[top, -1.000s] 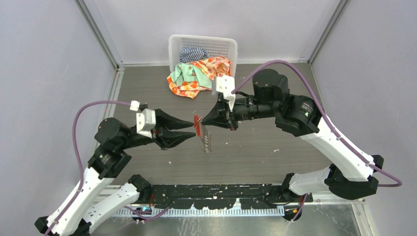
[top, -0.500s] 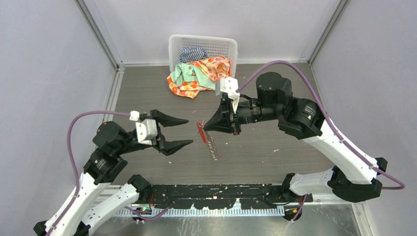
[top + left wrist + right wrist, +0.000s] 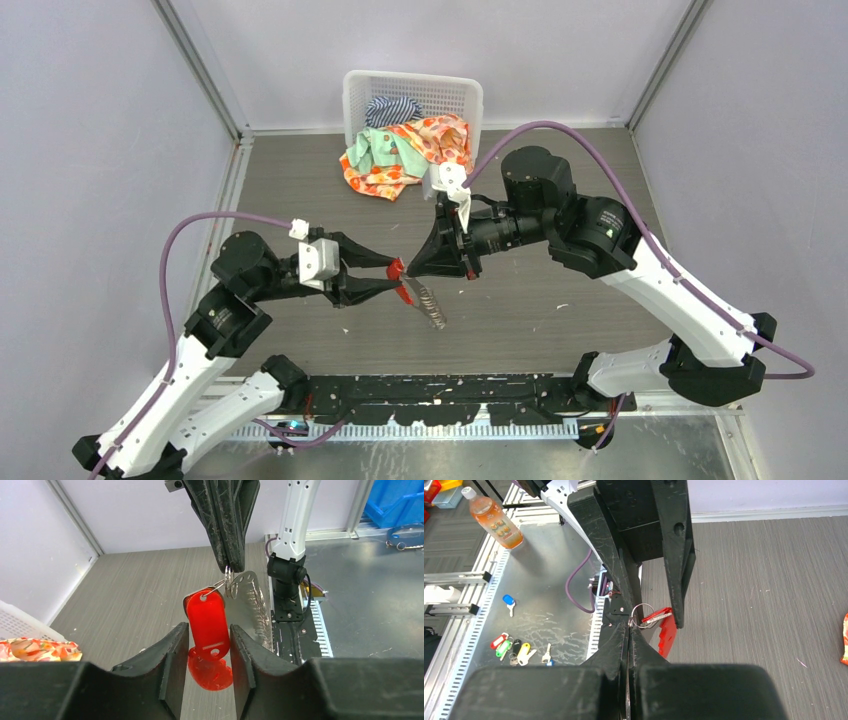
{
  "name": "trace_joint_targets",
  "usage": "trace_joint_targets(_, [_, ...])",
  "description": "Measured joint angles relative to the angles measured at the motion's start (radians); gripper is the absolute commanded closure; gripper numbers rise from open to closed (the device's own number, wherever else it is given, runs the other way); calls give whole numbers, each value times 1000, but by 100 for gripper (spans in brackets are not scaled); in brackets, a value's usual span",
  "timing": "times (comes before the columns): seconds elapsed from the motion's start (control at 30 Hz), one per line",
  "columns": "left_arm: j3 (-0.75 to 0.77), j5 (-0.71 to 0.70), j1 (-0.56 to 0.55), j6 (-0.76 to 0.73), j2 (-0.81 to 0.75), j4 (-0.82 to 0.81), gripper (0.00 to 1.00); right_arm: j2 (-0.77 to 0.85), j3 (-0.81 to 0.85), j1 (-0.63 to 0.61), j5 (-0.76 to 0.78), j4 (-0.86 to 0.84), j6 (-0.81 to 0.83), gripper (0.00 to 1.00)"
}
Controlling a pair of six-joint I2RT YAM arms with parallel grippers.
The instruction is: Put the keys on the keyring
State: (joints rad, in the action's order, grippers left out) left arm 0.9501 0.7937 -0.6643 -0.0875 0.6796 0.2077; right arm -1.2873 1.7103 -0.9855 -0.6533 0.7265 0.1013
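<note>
My right gripper [image 3: 408,272] is shut on the grey metal ring [image 3: 229,577] of the keyring and holds it up above the table. The fan of silvery pieces [image 3: 430,300] hangs from the ring. Its long red tag [image 3: 206,625] sits between the fingers of my left gripper [image 3: 393,272], and both pads [image 3: 172,665] touch its edges. In the right wrist view the tag [image 3: 655,616] shows edge-on just past my right gripper [image 3: 630,625]. A second red piece [image 3: 212,672] shows below the tag; I cannot tell whether it is one of the keys. No loose keys show on the table.
A white basket [image 3: 412,95] stands at the back wall, with coloured clothes [image 3: 405,155] spilling onto the table. Past the near edge, on the metal bench, are a bottle [image 3: 491,520], a blue key [image 3: 509,602] and a bunch of coloured keys [image 3: 514,649].
My left gripper opened wide and drew back, then came in again and closed round the red tag. My right gripper shifted a little toward the near edge with the keyring.
</note>
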Motion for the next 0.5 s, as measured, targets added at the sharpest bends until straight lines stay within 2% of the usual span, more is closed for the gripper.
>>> trace_joint_targets(0.23, [0, -20, 0, -1, -11, -1, 84, 0, -6, 2, 1, 2, 0, 99])
trace_joint_targets(0.5, [0, -78, 0, -22, -40, -1, 93, 0, -10, 14, 0, 0, -1, 99])
